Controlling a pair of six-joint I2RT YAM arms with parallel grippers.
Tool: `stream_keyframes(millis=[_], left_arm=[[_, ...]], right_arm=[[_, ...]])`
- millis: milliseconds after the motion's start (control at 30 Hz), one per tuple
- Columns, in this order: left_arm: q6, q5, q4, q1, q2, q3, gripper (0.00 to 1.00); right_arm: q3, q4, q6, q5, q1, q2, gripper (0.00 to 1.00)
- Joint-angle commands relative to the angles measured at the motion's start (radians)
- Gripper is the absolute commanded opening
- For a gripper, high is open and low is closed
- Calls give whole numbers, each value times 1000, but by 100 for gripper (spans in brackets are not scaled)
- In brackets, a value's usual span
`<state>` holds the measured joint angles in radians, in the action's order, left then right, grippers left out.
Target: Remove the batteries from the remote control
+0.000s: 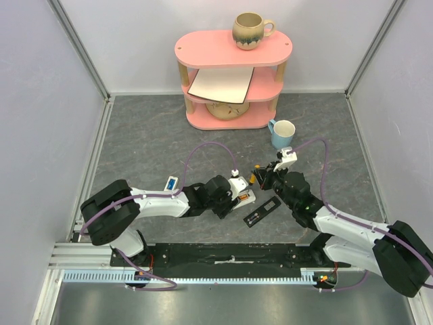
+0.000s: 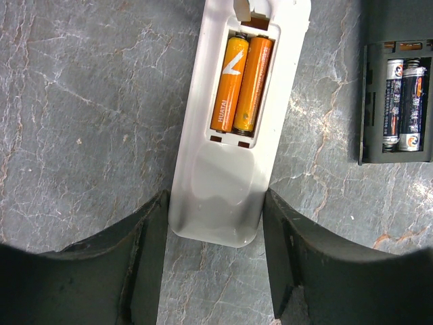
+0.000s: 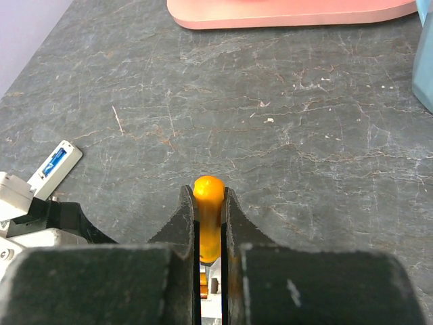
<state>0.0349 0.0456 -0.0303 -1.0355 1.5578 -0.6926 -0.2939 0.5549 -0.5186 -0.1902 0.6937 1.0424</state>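
A white remote [image 2: 223,176] lies back-up on the grey table, its cover off, with two orange batteries [image 2: 240,84] side by side in the compartment. My left gripper [image 2: 215,198] is shut on the remote's near end, a finger pressed to each side. Beside it, a black remote [image 2: 372,101] also lies uncovered and holds two dark blue batteries [image 2: 404,101]. In the top view the white remote [image 1: 242,196] and the black remote [image 1: 262,212] lie between the arms. My right gripper [image 3: 208,203] is shut on the orange handle of a screwdriver [image 3: 208,186], held upright over the white remote.
A pink shelf [image 1: 232,74] stands at the back with a brown mug [image 1: 250,30] on top, a flat white board and a bowl on its lower levels. A light blue cup [image 1: 282,133] stands just behind my right gripper. Walls enclose the table on both sides.
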Motion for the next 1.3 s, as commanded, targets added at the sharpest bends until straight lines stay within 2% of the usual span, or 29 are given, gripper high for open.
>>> stream_keyframes(millis=[0, 800, 1000, 1267], left_arm=[[34, -15, 1, 2, 11, -16, 2], [31, -26, 10, 2, 31, -28, 2], [31, -27, 10, 3, 33, -28, 2], [31, -29, 12, 3, 35, -30, 2]], right_arm=[[-16, 22, 19, -60, 18, 19, 0], [-21, 31, 19, -72, 61, -9, 0], [-27, 28, 17, -133, 76, 48, 0], [-62, -62, -6, -259, 93, 53, 0]])
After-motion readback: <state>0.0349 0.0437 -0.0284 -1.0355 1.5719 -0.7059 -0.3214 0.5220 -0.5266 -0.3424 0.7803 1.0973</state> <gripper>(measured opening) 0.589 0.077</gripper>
